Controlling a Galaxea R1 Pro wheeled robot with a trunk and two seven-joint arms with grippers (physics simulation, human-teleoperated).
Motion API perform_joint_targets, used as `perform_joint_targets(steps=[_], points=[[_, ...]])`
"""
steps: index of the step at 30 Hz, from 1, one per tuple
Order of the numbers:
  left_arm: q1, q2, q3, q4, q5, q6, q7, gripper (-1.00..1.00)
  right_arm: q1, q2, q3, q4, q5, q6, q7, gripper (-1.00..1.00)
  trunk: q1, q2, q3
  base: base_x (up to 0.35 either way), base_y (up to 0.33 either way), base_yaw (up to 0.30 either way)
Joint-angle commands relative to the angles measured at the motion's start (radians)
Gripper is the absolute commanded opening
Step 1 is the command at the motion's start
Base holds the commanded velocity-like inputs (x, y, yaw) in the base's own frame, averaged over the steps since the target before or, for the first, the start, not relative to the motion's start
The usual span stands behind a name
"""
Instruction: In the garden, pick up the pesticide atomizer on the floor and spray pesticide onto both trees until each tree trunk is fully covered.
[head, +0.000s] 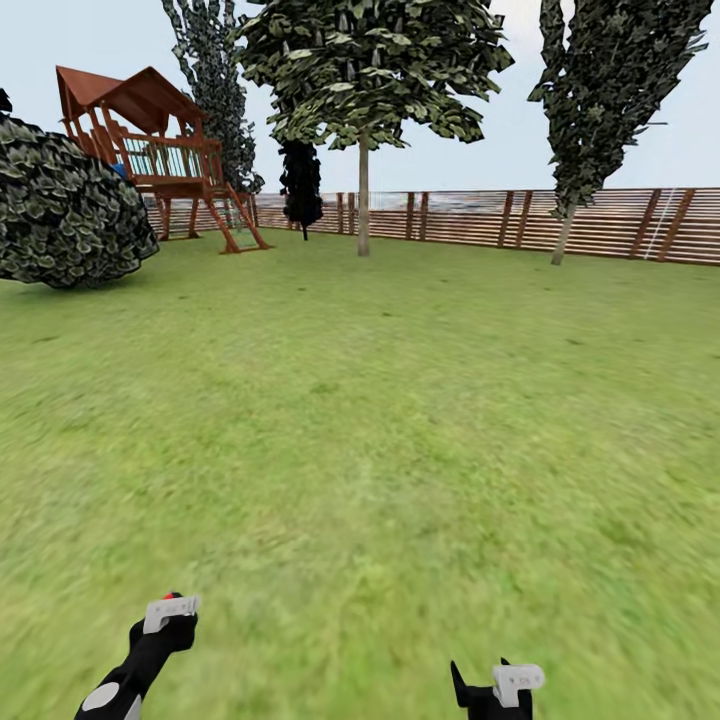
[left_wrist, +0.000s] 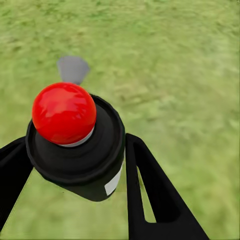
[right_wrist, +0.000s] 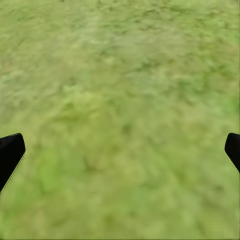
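Observation:
My left gripper (left_wrist: 75, 170) is shut on the pesticide atomizer (left_wrist: 65, 112), a black can with a round red top, its black fingers (left_wrist: 150, 190) pressed against both sides. In the head view that gripper (head: 168, 618) hangs low at the left, with a bit of the atomizer's red top (head: 179, 597) showing. At the bottom right, my right gripper (head: 497, 685) is open; over the grass its fingertips (right_wrist: 10, 152) stand wide apart with nothing between them. Two trees stand far off by the fence: one pale trunk (head: 363, 200) ahead, another (head: 564, 236) to the right. No white specks can be made out at this distance.
Green lawn (head: 380, 420) stretches ahead to a brown slat fence (head: 600, 222). A large round bush (head: 60, 205) sits at the left, a wooden play tower (head: 155, 150) behind it. A small black-leaved tree (head: 301, 185) stands near the fence.

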Motion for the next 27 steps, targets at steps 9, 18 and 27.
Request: perform_joint_targets(steps=[9, 18, 27], points=[[0.0, 0.0, 0.0, 0.0, 0.0, 0.0, 0.0, -1.0, 0.0, 0.0, -0.001, 0.0, 0.0, 0.0, 0.0, 1.0, 0.0, 0.0, 0.006, 0.333, 0.101, 0.0], [0.0, 0.0, 0.0, -0.001, 0.0, 0.0, 0.0, -1.0, 0.0, 0.0, -0.001, 0.0, 0.0, 0.0, 0.0, 1.0, 0.0, 0.0, 0.006, 0.333, 0.1, 0.0], [0.0, 0.0, 0.001, -0.001, 0.0, 0.0, 0.0, -1.0, 0.0, 0.0, -0.001, 0.0, 0.0, 0.0, 0.0, 1.0, 0.0, 0.0, 0.006, 0.334, 0.049, 0.0]])
